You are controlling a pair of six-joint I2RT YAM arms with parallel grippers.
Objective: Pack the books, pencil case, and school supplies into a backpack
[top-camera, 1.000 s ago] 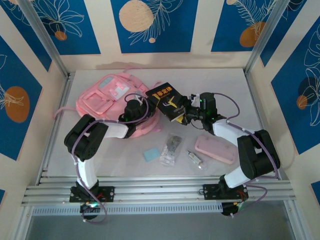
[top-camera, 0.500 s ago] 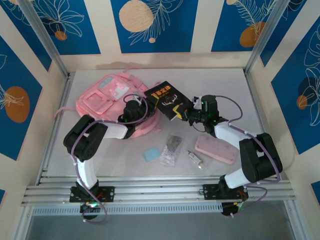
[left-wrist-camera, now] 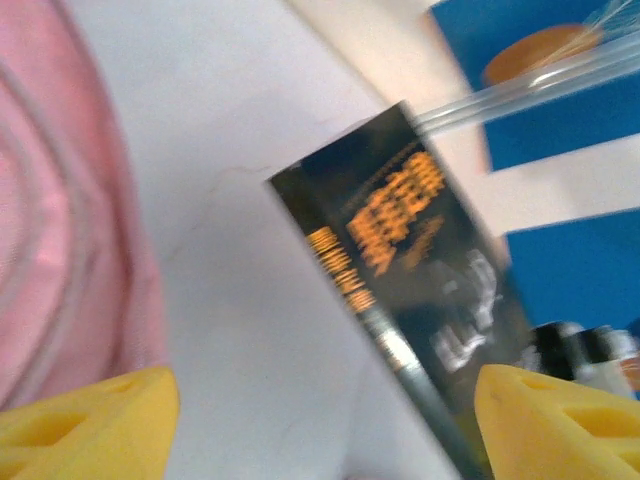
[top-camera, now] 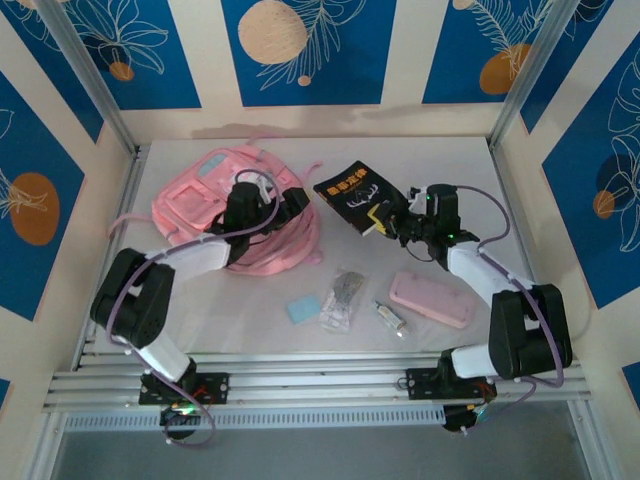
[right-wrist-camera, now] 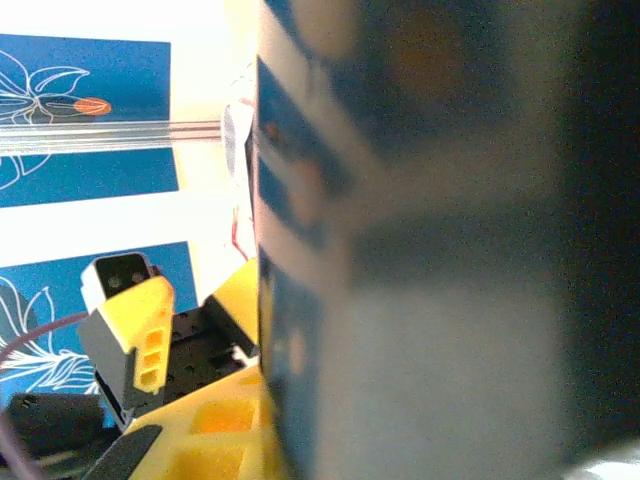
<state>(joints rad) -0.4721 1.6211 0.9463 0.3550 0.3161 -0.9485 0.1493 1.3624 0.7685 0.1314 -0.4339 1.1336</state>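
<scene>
The left gripper stands with its jaws wide apart and nothing between them. In the left wrist view its two yellow fingertips sit at the bottom corners of the picture with bare white table between them. The right gripper is clamped on the near right corner of the black book, which is held at an angle just right of the backpack with its yellow title facing up. The book is lifted clear of the table. The left arm rises from its base, bends at an elbow far out to the left, and runs its forearm across the near edge of the backpack, so the gripper hovers over the bag's right side, pointing toward the book. The right arm bends out to the right, and its forearm reaches up and inward to the book. From above, the pink pencil case lies on the table near the right arm. The light blue pad, the clear bag and the small tube lie in a row in front of the backpack. The left wrist view adds the book's thin edge and tilted cover, with the pink backpack fabric at its left. The right wrist view gives a blurred close cover with a yellow finger at its lower edge.
</scene>
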